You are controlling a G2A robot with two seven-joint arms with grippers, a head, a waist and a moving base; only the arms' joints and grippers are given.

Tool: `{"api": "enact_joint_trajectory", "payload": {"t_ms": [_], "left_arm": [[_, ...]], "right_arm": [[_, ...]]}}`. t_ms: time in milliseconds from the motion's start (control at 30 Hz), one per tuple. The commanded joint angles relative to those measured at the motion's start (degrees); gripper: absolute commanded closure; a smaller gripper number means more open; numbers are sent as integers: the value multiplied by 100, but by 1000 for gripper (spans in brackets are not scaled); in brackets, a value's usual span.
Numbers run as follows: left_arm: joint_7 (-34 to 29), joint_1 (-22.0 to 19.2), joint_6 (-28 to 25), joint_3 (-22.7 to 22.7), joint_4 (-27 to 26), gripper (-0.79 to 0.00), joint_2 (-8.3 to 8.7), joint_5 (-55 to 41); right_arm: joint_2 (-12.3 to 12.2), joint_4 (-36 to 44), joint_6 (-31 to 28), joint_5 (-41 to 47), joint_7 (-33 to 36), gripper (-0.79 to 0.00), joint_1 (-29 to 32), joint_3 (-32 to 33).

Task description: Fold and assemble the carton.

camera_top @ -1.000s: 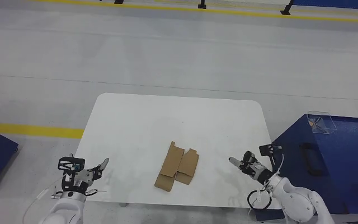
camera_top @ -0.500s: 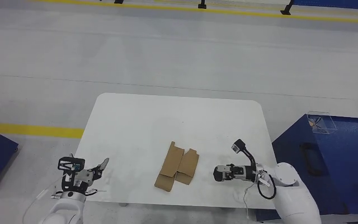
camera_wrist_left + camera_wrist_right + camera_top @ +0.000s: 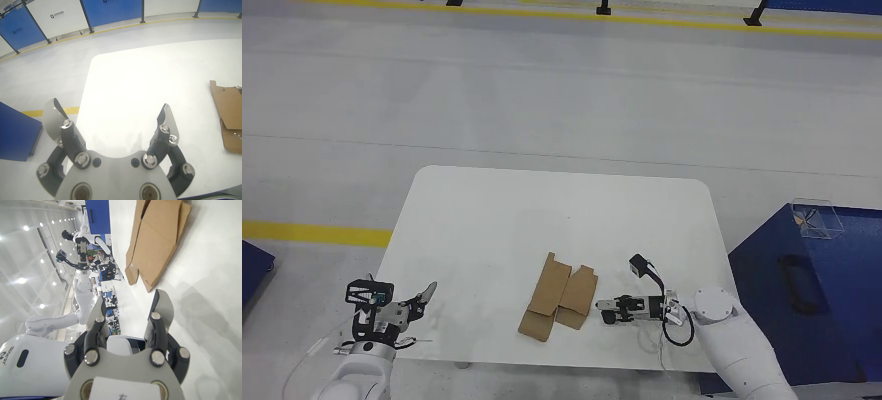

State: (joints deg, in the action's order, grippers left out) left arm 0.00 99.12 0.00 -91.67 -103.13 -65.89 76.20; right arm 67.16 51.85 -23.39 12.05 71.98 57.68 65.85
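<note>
A flattened brown carton [image 3: 560, 296] lies on the white table [image 3: 542, 215], near the front middle. In the right wrist view the carton [image 3: 157, 236] is just ahead of my right gripper [image 3: 128, 302], which is open and turned on its side, low over the table. From above, that right gripper [image 3: 604, 313] sits a short way off the carton's right edge, apart from it. My left gripper [image 3: 111, 111] is open and holds nothing, above the table's front left corner [image 3: 407, 310]. The carton [image 3: 226, 115] lies far off in the left wrist view.
A blue cabinet [image 3: 802, 290] stands right of the table with a small clear holder [image 3: 816, 216] on it. A blue box [image 3: 17, 136] is on the floor by the table's left side. Yellow floor lines [image 3: 312, 234] run past the table.
My right arm has swung in from the table's front right corner toward the carton, turning the gripper onto its side. The left arm and the carton have not moved.
</note>
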Motion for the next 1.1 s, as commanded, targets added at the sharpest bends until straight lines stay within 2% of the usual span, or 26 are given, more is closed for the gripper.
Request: {"api": "enact_joint_trajectory", "payload": {"t_ms": [0,33,100,167,300,433,633,800,833,967,1067], "left_arm": [[0,0,0,0,0,-785,0,0],[0,0,0,0,0,-785,0,0],[0,0,0,0,0,-785,0,0],[0,0,0,0,0,-785,0,0],[0,0,0,0,0,-785,0,0],[0,0,0,0,0,-785,0,0],[0,0,0,0,0,-785,0,0],[0,0,0,0,0,-785,0,0],[0,0,0,0,0,-785,0,0],[0,0,0,0,0,-785,0,0],[0,0,0,0,0,-785,0,0]], "right_arm": [[30,-59,19,-70,-160,-477,-59,-102],[47,-88,36,-114,-250,-434,-88,-157],[82,-164,95,-136,-373,-480,-151,-255],[118,-247,175,-154,-476,-563,-235,-349],[187,-407,262,-134,-589,-566,-392,-508],[255,-602,299,-49,-587,-520,-552,-645],[383,-932,499,88,-498,-576,-798,-889],[485,-1165,430,134,-584,-517,-972,-1048],[504,-1205,414,148,-595,-403,-998,-1076],[585,-1357,362,134,-734,-376,-1116,-1194],[652,-1463,340,139,-845,-308,-1185,-1286]]}}
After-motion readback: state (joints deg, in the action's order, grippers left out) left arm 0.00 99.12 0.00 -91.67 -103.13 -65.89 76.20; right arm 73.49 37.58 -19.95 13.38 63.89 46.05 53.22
